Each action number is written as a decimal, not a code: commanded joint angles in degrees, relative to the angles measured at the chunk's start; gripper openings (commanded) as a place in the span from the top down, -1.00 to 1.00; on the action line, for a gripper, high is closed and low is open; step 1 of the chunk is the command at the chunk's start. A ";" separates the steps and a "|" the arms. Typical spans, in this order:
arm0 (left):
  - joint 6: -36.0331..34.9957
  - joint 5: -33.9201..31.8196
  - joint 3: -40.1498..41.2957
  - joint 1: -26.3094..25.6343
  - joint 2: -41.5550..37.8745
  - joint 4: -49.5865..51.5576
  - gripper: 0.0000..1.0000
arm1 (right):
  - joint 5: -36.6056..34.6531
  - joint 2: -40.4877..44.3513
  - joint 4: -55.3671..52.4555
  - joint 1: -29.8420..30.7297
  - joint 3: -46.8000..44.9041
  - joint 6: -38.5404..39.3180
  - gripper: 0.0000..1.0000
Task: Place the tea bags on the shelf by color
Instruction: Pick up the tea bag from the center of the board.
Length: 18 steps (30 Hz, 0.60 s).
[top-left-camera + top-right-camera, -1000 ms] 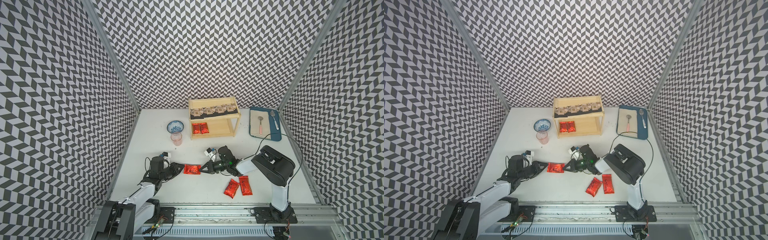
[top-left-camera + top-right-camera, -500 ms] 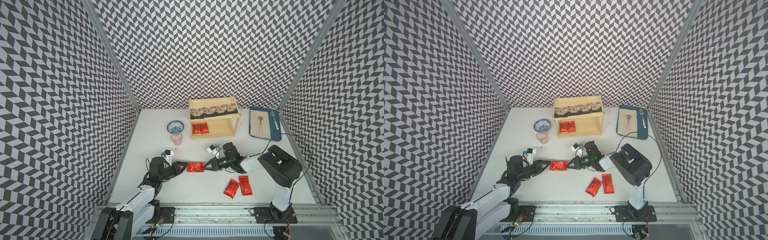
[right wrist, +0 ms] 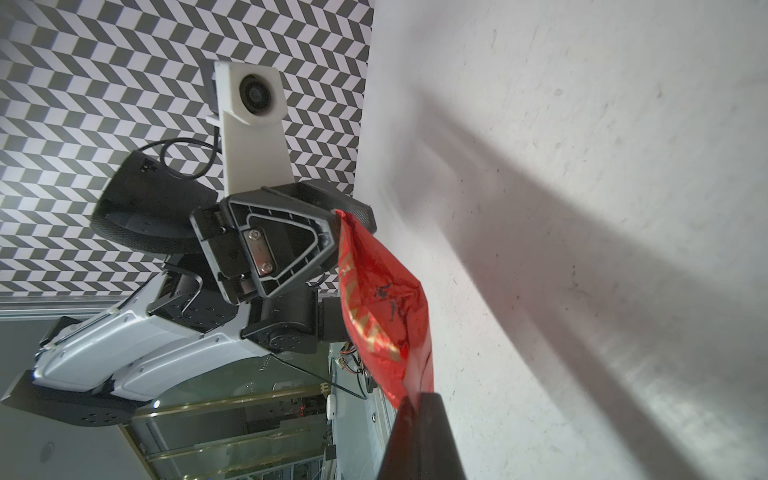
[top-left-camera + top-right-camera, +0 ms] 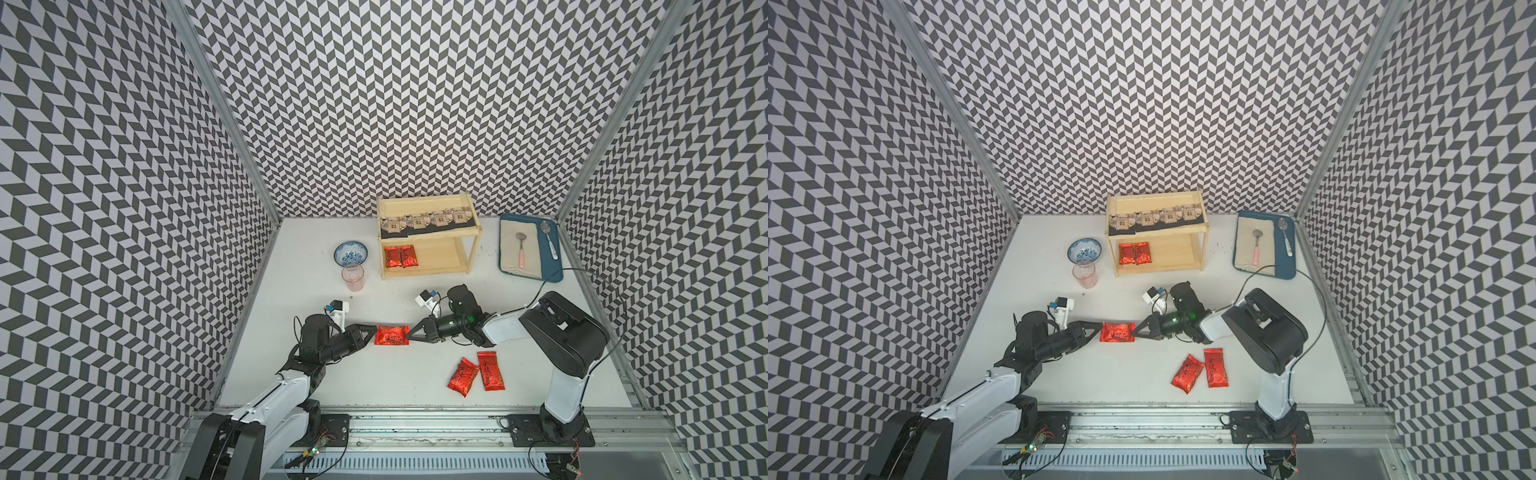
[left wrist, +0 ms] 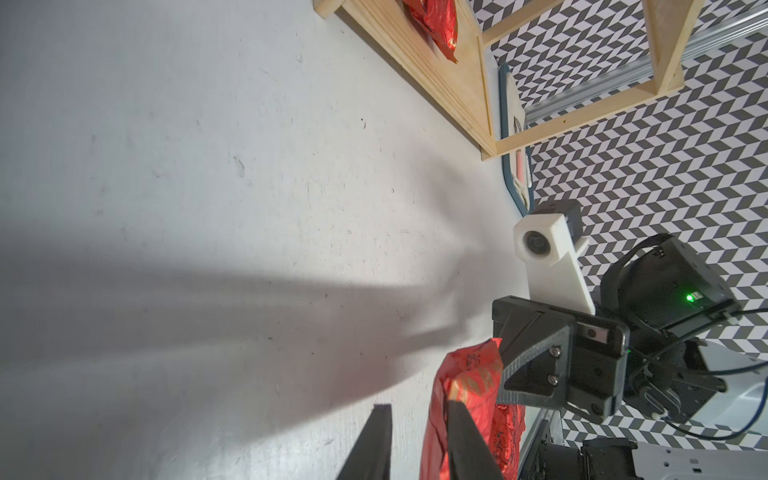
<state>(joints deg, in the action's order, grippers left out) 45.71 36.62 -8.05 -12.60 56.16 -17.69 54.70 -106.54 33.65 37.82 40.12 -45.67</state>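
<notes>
Room: I am looking into a cell with black-and-white chevron walls and a white table (image 4: 415, 299).
Right gripper: the right gripper (image 4: 410, 332) is reaching left, low over the middle of the table. Its jaws are pinching the right end of a red pouch (image 4: 390, 335), and the right wrist view is showing the foil running into the closed tips.
Left gripper: the left gripper (image 4: 373, 332) is facing it from the left. Its jaws are standing partly apart, with table showing in the gap, and the pouch's left end is lying against one finger (image 5: 467, 440).
Held pouch: it is spanning the space between the two grippers. I cannot tell whether it is touching the table.
Loose red pouches: two loose red pouches (image 4: 462, 377) are lying side by side, nearer and to the right of the grippers.
Shelf: the shelf (image 4: 440, 258) is standing at the far side. Two shelved red pouches (image 4: 400, 256) are sitting at the left of its lower tier, and four black packets (image 4: 424, 220) are lying in a row along the near edge of the top tier.
Left of shelf: a patterned bowl (image 4: 350, 253) with a pink cup (image 4: 353, 277) just nearer.
Right of shelf: a blue tray (image 4: 550, 266) is carrying two spoons (image 4: 520, 249).
</notes>
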 commanded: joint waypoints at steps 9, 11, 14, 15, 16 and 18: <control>-1.59 -1.77 -1.17 -1.90 0.65 0.39 0.70 | 1.20 1.78 3.27 -0.46 0.00 -1.09 1.00; -1.67 -2.18 -1.31 -1.91 0.25 0.93 0.88 | 1.29 1.78 3.40 -0.51 -0.26 -1.15 1.00; -1.79 -2.85 -1.44 -1.90 -0.65 1.91 1.00 | 1.62 1.78 4.33 -0.86 -0.80 -1.67 1.00; -1.77 -3.00 -1.50 -1.89 -0.86 2.17 1.00 | 1.87 1.72 4.70 -0.99 -0.91 -1.99 1.00; -1.77 -3.22 -1.59 -1.90 -1.09 2.46 1.00 | 2.07 1.72 4.72 -1.15 -0.92 -1.96 1.00; -1.79 -3.31 -1.70 -1.90 -1.38 2.88 1.00 | 2.55 1.82 4.42 -1.51 -0.92 -1.80 1.00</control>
<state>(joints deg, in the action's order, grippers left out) 44.64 34.72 -8.27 -14.28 55.68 -16.49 55.90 -106.08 35.16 37.12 39.94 -47.22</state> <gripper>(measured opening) 0.041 0.041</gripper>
